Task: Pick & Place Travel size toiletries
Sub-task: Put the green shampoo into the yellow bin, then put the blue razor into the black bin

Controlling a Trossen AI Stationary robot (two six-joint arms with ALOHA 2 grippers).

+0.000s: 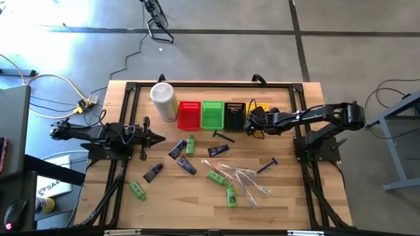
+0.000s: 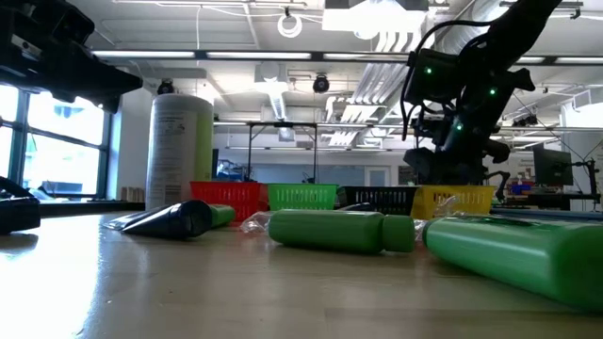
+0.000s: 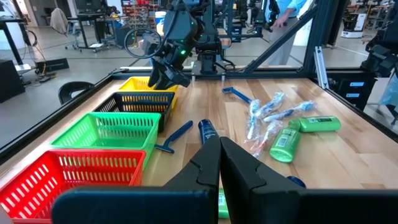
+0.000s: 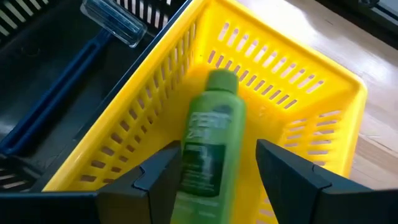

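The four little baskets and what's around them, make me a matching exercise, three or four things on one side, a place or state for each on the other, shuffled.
Things:
1. green bottle
2. blue razor
3. left claw
4. white canister

Places or states:
A. in the black basket
B. shut
C. beside the red basket
D. over the yellow basket, between the right claw's open fingers

Pairs: 1-D, 2-A, 3-B, 4-C
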